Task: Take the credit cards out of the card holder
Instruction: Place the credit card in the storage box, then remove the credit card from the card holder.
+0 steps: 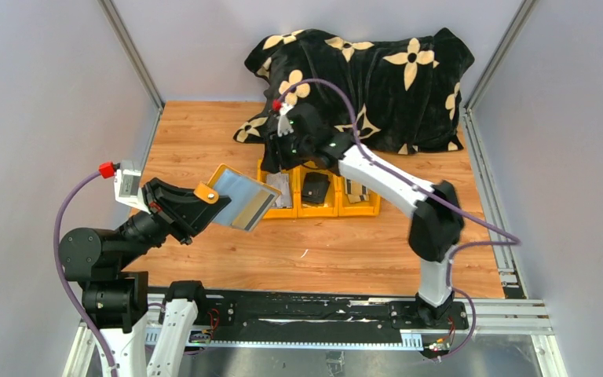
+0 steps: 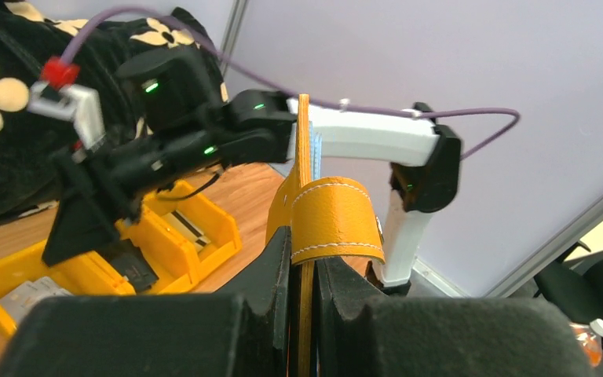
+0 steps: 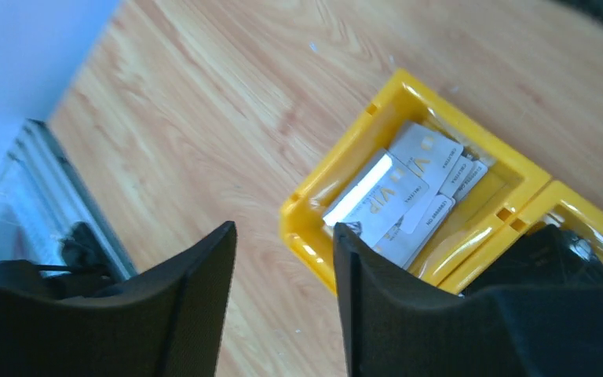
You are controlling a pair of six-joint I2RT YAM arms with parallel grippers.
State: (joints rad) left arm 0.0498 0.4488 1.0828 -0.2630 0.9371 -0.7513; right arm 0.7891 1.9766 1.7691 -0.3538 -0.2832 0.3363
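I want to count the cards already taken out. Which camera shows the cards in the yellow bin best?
The right wrist view: the credit cards lie overlapping in the bin's end compartment, print readable. The top view shows only a grey patch beside the card holder; the left wrist view catches a corner.

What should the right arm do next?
Probably swing the right jaws, open and empty above pale grey plastic cards in the yellow plastic bin, over to the mustard-yellow folding card holder clamped in the left jaws, for any remaining card.
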